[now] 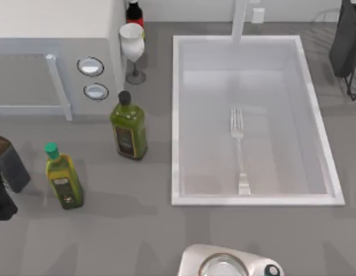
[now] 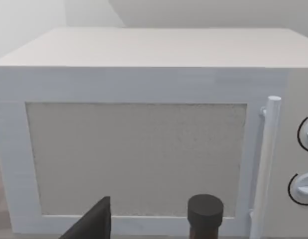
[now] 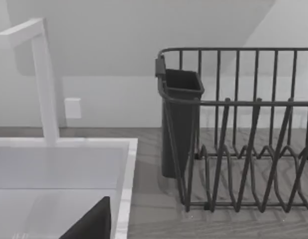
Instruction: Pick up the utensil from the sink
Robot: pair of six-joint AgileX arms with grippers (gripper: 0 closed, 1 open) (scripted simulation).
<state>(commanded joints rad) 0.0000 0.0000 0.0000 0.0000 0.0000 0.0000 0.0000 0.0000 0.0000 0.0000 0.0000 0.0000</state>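
Observation:
The utensil (image 1: 238, 150), a pale silver fork, lies flat on the floor of the sink (image 1: 255, 200), tines toward the faucet post (image 1: 240, 20) and handle toward the near rim. The sink is a deep white basin right of the table's centre; its corner (image 3: 125, 184) and the faucet (image 3: 44, 79) also appear in the right wrist view. My left gripper (image 1: 8, 172) is parked at the table's far left edge, far from the sink. My right gripper (image 1: 345, 46) is out of the top view. Neither holds anything I can see.
A white microwave (image 1: 51, 57) stands at the back left, with a wine glass (image 1: 131, 46) and a dark bottle (image 1: 134, 11) beside it. Two oil bottles (image 1: 129, 129) (image 1: 64, 178) stand left of the sink. A dark dish rack (image 3: 243, 134) is at the right, a round appliance (image 1: 229, 263) at the front.

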